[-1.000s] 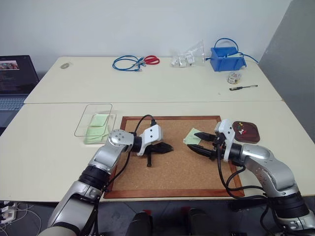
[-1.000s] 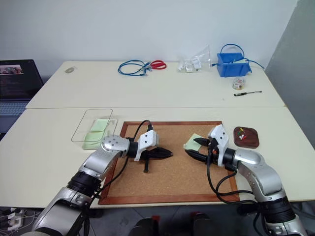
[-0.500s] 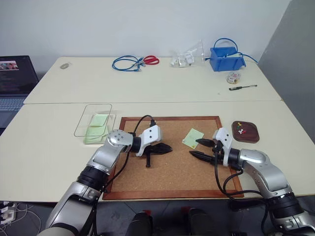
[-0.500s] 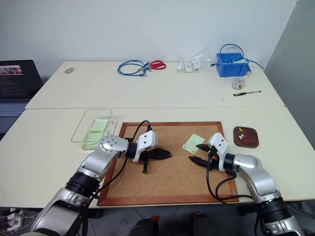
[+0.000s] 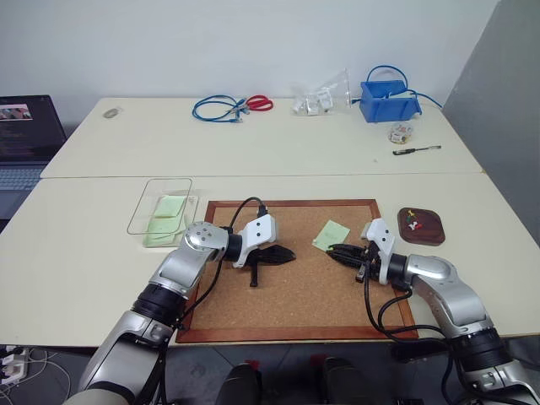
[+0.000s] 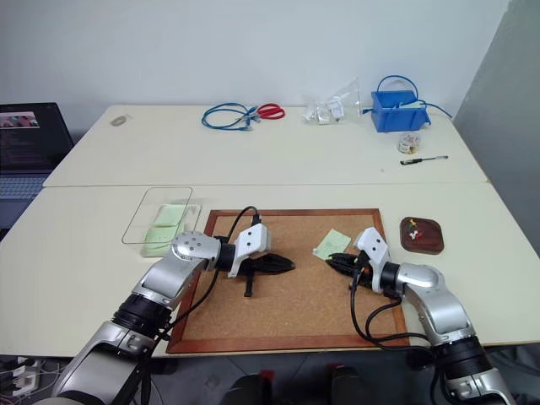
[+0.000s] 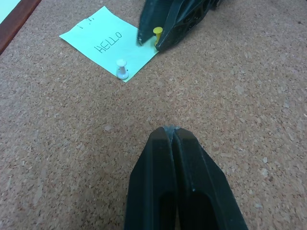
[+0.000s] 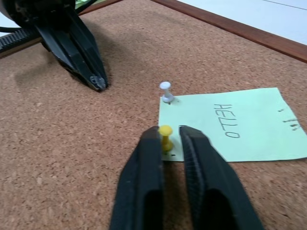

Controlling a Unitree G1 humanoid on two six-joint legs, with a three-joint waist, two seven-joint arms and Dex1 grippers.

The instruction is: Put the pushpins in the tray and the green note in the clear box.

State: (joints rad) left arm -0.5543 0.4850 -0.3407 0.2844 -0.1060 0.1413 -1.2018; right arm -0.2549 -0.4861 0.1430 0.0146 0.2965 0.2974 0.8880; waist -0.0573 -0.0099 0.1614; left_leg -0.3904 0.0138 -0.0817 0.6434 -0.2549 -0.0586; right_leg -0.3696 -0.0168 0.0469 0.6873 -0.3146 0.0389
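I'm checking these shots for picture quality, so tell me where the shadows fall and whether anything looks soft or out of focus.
Left wrist view: the left claw looms soft-edged up close, while HELLO on the green note reads crisply. Right wrist view: a dark shadow lies on the cork board under the left claw, and the yellow pushpin is sharp. Left eye view: lighting is even and the shadows are faint.

From my head cam the pushpins on the green note (image 5: 331, 235) are too small to spot, and the laptop (image 5: 25, 139) gets cut off at the left edge.
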